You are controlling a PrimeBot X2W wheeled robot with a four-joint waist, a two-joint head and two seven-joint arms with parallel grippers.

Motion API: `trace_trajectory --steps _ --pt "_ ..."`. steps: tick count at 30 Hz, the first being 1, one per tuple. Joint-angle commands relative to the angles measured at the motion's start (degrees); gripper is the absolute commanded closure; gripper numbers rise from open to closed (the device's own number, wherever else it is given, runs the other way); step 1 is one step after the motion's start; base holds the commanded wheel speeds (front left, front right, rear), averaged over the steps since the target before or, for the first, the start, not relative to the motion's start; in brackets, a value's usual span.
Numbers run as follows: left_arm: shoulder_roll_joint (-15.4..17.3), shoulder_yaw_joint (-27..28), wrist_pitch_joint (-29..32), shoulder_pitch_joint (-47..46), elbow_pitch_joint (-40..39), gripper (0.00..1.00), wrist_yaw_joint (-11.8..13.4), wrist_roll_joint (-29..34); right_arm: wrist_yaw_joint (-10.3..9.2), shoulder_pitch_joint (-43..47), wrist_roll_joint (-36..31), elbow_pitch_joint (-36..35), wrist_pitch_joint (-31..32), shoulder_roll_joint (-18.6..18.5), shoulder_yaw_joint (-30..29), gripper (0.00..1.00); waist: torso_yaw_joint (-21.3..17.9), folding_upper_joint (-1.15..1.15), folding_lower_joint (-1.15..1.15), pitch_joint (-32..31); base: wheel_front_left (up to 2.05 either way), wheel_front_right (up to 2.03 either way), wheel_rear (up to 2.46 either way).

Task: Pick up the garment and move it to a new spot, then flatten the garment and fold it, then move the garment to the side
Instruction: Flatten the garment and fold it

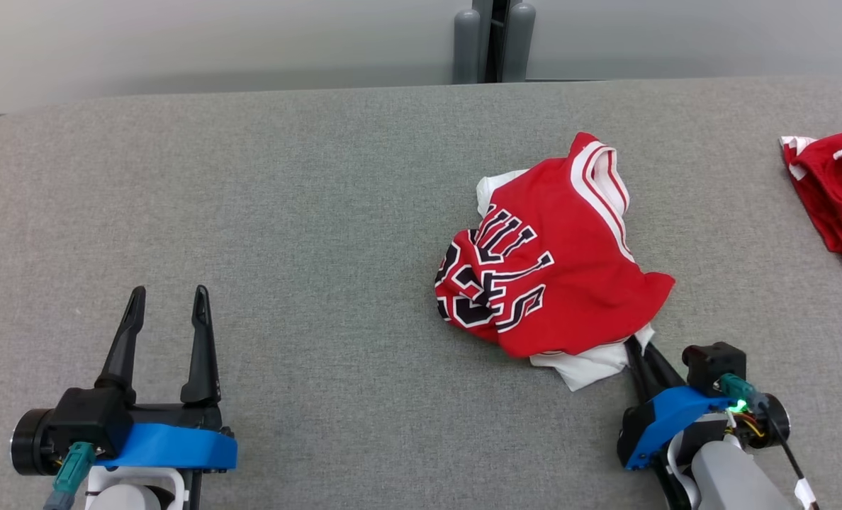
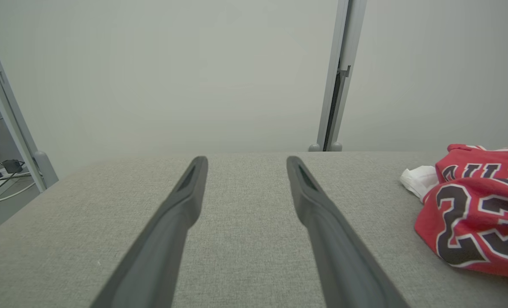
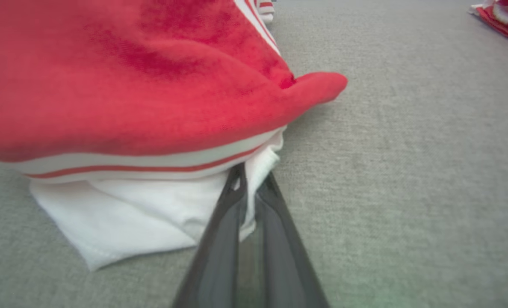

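Jaws nearly together on the right gripper [image 1: 638, 354] [image 3: 252, 179], pinching the jersey's [image 1: 563, 262] [image 2: 480, 205] [image 3: 130, 85] white near hem, tips tucked under its red layer. Jaws spread wide and empty on the left gripper [image 1: 169, 294] [image 2: 245, 160], well left of the jersey, above the tabletop [image 1: 286, 212]. Jersey crumpled on the tabletop, black lettering on its left side. Second garment [image 1: 835, 191] [image 3: 506, 21], red, well right of the jersey.
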Motion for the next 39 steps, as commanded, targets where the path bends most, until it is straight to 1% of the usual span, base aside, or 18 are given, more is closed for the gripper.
trace_trajectory --steps 1,6,11,14,17,21,26,31,34,39 --pt "0.09 0.45 -0.16 -0.24 0.11 0.00 0.11 0.22 -0.08 -0.44 0.57 0.53 0.13 -0.88 -0.44 1.00 -0.31 0.00 -0.01 -0.21 0.00 0.00 0.00" --pt "-0.02 0.93 -0.15 0.32 0.13 0.00 0.19 0.27 -0.06 -1.07 1.95 -2.34 0.08 -3.18 -4.07 1.00 -1.27 0.00 -0.01 -1.02 0.00 0.00 0.00" --pt "-0.13 1.15 -0.15 0.62 0.16 0.00 0.10 0.18 -0.04 -0.03 1.72 -7.76 0.06 -5.43 -8.94 1.00 -1.95 0.00 -0.01 -1.74 0.00 0.00 0.00" --pt "-0.17 1.16 -0.15 0.85 0.35 0.00 0.07 0.08 -0.04 0.36 1.50 -12.07 0.05 -5.33 -9.82 1.00 -2.21 0.00 -0.01 -2.31 0.00 0.00 0.00" --pt "-0.19 1.14 -0.16 0.98 0.57 0.00 -0.03 -0.01 -0.04 0.34 1.14 -16.78 0.06 -4.45 -8.16 1.00 -2.28 0.00 -0.01 -2.96 0.00 0.00 0.00" --pt "-0.17 1.21 -0.16 1.06 0.46 0.00 -0.15 0.02 -0.04 -0.91 1.78 -22.62 0.05 -2.22 -2.63 1.00 -1.80 0.00 -0.01 -4.04 0.00 0.00 0.00" --pt "-0.19 1.21 -0.16 1.45 0.22 0.00 0.12 -0.21 -0.04 -3.13 2.71 -25.98 0.07 0.37 9.09 1.00 -0.27 0.00 -0.01 -5.26 0.00 0.00 0.00" --pt "-0.20 0.66 -0.16 1.70 0.34 0.00 0.48 -0.80 -0.04 -5.77 5.31 -25.04 0.13 1.94 20.13 1.00 2.05 0.00 -0.01 -5.71 0.00 0.00 0.00" --pt "-0.21 0.07 -0.16 1.69 0.37 0.00 0.83 -1.33 -0.04 -7.05 7.14 -23.75 0.11 2.26 27.36 1.00 3.73 0.00 -0.01 -5.59 0.00 0.00 0.00" --pt "-0.20 -0.96 -0.15 1.33 0.43 0.00 1.47 -2.20 -0.04 -8.96 12.74 -21.46 0.09 2.17 39.58 1.00 6.58 0.00 -0.01 -4.91 0.00 0.00 0.00"
